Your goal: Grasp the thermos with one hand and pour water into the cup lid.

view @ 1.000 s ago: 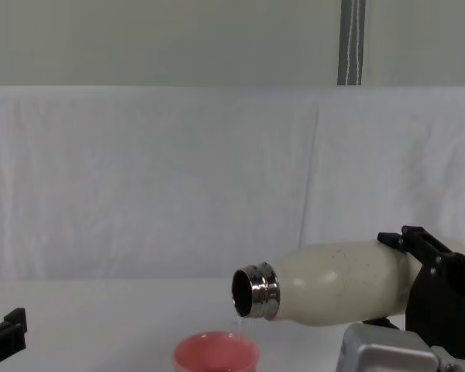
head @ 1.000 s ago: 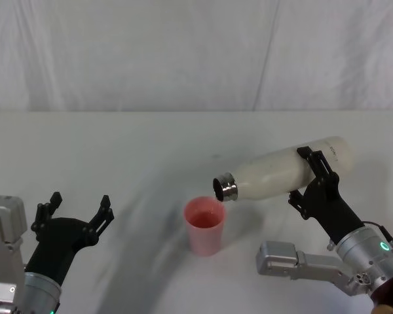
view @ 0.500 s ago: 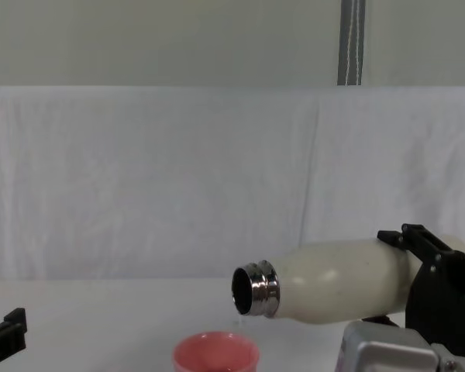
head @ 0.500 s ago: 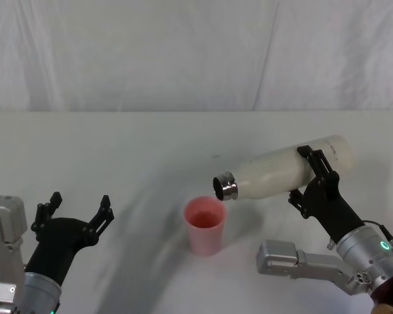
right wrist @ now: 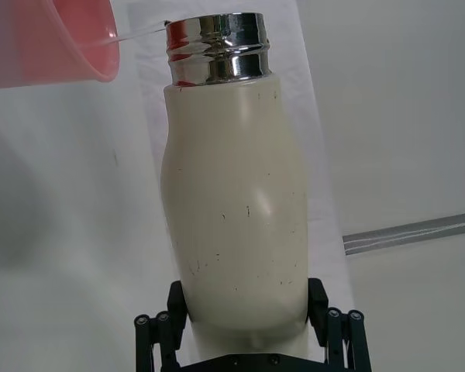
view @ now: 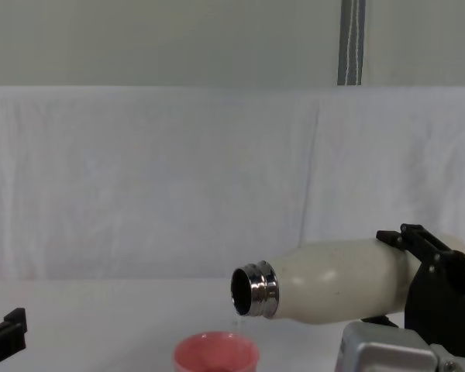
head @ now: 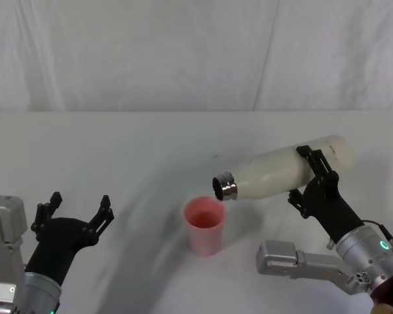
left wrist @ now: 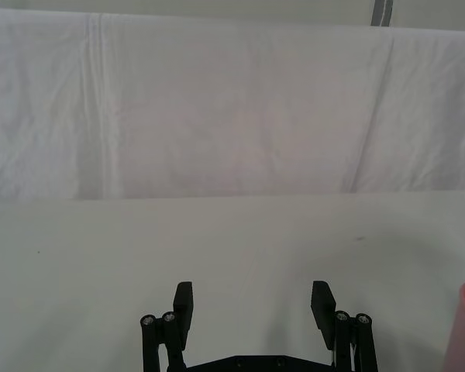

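Head view, nearest first: at about seven o'clock the robot's black, clamp-fingered left gripper hangs idle above the white table, its fingers spread wide with nothing between them. At about five o'clock the black right gripper is pinching the lower body of the tall cream-white matte thermos, which lies tipped almost level, base toward three o'clock and shiny steel neck toward the centre. Just under that neck, at six o'clock of the middle, stands the small round pink cup lid, upright on the table and apart from the bottle.

The thermos looks rigid and smooth; with water inside it is probably fairly heavy, and the matte coat should give the pads fair purchase. The grip sits well back from the mouth, so the weight likely shifts as it empties; a hold on the straight lower body, as here, seems sound. The cup lid is probably light and easy to knock over.

The right wrist view shows what the head view does not: a thin clear stream leaving the steel rim toward the pink cup lid's edge, and both fingers pressed against the bottle's sides. The chest view shows the gap between the neck and the cup lid's rim, and the left wrist view shows the left gripper's spread fingers.
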Motion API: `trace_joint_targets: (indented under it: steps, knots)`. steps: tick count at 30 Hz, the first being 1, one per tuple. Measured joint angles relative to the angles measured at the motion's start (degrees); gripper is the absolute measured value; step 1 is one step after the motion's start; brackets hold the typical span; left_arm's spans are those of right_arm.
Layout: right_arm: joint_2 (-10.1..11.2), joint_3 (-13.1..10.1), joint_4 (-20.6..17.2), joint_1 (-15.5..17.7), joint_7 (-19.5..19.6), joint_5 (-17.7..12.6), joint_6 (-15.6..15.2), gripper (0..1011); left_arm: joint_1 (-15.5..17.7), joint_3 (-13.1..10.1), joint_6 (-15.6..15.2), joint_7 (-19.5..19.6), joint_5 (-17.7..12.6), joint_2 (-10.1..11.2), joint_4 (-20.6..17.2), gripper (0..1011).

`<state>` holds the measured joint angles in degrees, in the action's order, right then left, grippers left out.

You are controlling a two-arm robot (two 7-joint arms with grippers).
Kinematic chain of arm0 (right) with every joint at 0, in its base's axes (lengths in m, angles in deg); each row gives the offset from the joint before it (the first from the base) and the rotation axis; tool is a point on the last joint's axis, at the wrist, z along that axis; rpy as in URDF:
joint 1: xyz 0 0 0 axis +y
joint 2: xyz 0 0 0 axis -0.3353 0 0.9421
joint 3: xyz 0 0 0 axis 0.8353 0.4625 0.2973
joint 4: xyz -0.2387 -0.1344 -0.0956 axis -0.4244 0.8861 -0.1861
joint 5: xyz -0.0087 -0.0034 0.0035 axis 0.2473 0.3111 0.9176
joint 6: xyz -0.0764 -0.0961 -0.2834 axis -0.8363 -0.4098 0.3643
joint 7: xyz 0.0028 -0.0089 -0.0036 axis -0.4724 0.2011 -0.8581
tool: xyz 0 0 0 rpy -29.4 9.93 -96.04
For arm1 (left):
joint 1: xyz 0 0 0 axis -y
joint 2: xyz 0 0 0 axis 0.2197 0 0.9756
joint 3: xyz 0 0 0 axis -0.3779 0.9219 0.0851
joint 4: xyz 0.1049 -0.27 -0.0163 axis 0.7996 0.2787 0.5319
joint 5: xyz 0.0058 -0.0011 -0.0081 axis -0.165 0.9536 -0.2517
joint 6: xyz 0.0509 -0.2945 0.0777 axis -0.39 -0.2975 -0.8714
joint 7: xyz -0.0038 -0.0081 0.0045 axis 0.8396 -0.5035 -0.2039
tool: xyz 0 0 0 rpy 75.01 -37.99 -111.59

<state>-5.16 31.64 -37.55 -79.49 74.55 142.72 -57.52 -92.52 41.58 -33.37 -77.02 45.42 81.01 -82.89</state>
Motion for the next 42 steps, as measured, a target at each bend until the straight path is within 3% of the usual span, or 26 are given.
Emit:
trace_joint_targets:
  steps: [42]
  knots:
    - [0.08,0.14,-0.08,-0.15,-0.05,0.11,0.03,961,0.00,0.00,0.00,0.00,0.00,0.00,0.00,1001]
